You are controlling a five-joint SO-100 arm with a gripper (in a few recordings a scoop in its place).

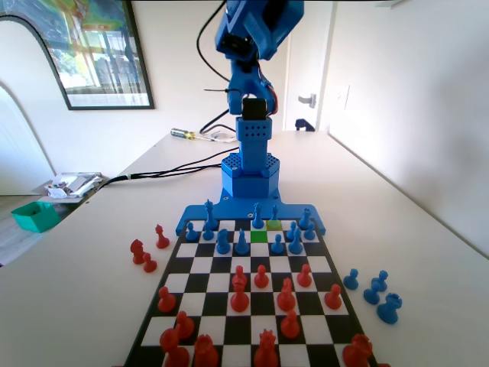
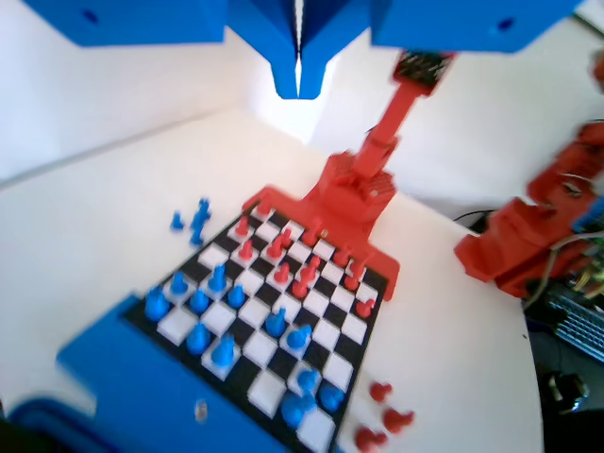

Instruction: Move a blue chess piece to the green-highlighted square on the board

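The board lies before the blue arm's base. The green-highlighted square is bare, in the second row from the arm. A paler yellowish-green square sits beside it, one row farther back. Two slim blue chess pieces stand in the far row, just behind these squares. Other blue pieces stand to both sides, and red pieces fill the near half. In the wrist view my gripper hangs high above the board, jaws pressed together with nothing between them.
Several captured blue pieces stand off the board's right side, and red ones off its left. Cables and a screwdriver lie on the table behind the arm. A green box sits past the table's left edge.
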